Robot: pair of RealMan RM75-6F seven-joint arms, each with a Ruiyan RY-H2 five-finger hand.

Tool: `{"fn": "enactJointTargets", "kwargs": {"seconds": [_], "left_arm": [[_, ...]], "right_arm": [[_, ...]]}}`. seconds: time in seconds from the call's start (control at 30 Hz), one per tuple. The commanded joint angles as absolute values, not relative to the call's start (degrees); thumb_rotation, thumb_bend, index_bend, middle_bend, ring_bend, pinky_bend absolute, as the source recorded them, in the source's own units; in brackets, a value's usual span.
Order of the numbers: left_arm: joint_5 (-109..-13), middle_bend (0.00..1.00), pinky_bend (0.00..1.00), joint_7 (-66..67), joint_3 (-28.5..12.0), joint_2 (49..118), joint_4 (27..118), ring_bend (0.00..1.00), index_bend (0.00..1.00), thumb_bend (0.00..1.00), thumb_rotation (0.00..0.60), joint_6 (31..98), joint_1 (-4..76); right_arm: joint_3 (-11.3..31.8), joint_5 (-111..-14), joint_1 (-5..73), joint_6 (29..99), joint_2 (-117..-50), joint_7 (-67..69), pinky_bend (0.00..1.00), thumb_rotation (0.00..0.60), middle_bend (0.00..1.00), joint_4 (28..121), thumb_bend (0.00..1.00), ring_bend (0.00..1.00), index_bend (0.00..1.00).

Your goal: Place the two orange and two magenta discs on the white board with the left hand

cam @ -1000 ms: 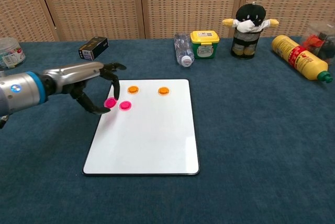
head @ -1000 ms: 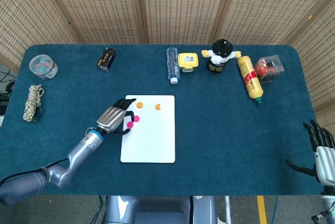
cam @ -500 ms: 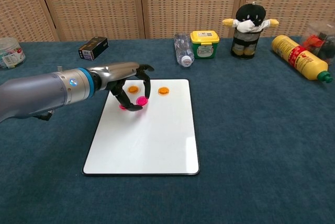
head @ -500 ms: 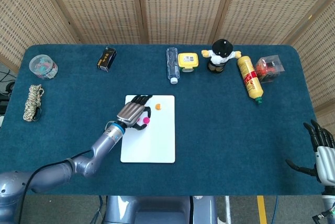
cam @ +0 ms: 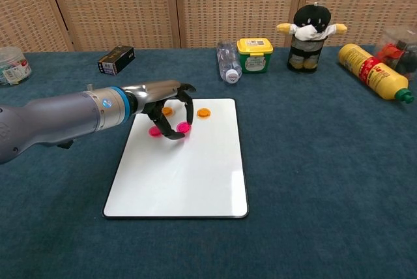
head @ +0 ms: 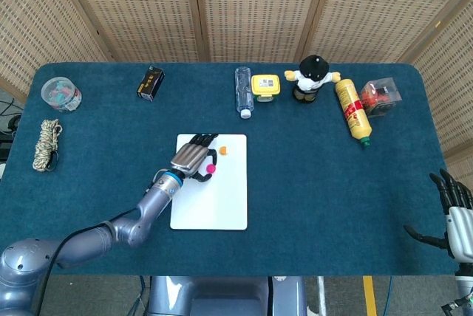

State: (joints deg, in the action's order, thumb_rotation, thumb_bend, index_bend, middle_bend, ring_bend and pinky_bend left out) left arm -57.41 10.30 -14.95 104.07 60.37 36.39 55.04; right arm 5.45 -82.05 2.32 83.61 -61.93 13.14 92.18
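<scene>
The white board [head: 222, 196] [cam: 189, 175] lies at the table's middle. Two orange discs rest on its far end: one [head: 222, 150] [cam: 204, 113] in plain sight, the other [cam: 167, 111] partly hidden behind my left hand [head: 192, 157] [cam: 166, 104]. That hand pinches a magenta disc [head: 210, 170] [cam: 184, 126] between thumb and a finger, low over the board's far part. The second magenta disc [cam: 155, 132] lies on the board just left of it. My right hand [head: 454, 209] hangs off the table's near right corner, fingers spread, holding nothing.
Along the far edge stand a black box [head: 151, 83], a lying bottle [head: 243, 91], a yellow-lidded jar [head: 265, 85], a penguin toy [head: 312, 77], a mustard bottle [head: 352, 111] and a clear box [head: 380, 95]. At the left are a clear tub [head: 61, 94] and a rope coil [head: 47, 145].
My left hand has carried a magenta disc rightward from the board's left edge to over its far part, past the other magenta disc. The right hand has not moved.
</scene>
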Motion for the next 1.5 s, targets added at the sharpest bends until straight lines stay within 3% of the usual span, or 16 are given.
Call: {"fn": "enactJointTargets", "kwargs": {"seconds": [0.03,1.03,1.13,1.27,1.5], "left_arm": [[-57.2,0.00,0.00,10.5,-14.8,104.2,60.2,0.00,0.63,0.33,0.600,36.3,55.2],[-53.6,0.00,0.00,12.0,-14.7,107.1,57.8,0.00,0.59,0.32,0.600,36.8,57.7],[-53.1,0.00,0.00,12.7,-14.4,107.1,57.6,0.00,0.54,0.32,0.600,36.7,57.8],[-52.7,0.00,0.00,12.9,-14.6,107.0,58.0,0.00,0.40,0.31,0.600,37.0,57.8],[-52.9,0.00,0.00,12.8,-14.7,106.4,59.1,0.00,0.30,0.31,0.600,37.5,57.8]], "right_arm": [[5.4,-82.0,2.3,83.6,-61.9,13.2,0.00,0.600,0.00,92.2,0.03,0.00,0.00],[5.5,-82.0,2.3,83.4,-61.8,13.6,0.00,0.600,0.00,92.2,0.03,0.00,0.00],[5.4,-82.0,2.3,83.4,-61.8,13.6,0.00,0.600,0.00,92.2,0.03,0.00,0.00],[5.5,-82.0,2.3,83.4,-61.8,13.6,0.00,0.600,0.00,92.2,0.03,0.00,0.00],[5.5,-82.0,2.3,83.4,-61.8,13.6,0.00,0.600,0.00,92.2,0.03,0.00,0.00]]}}
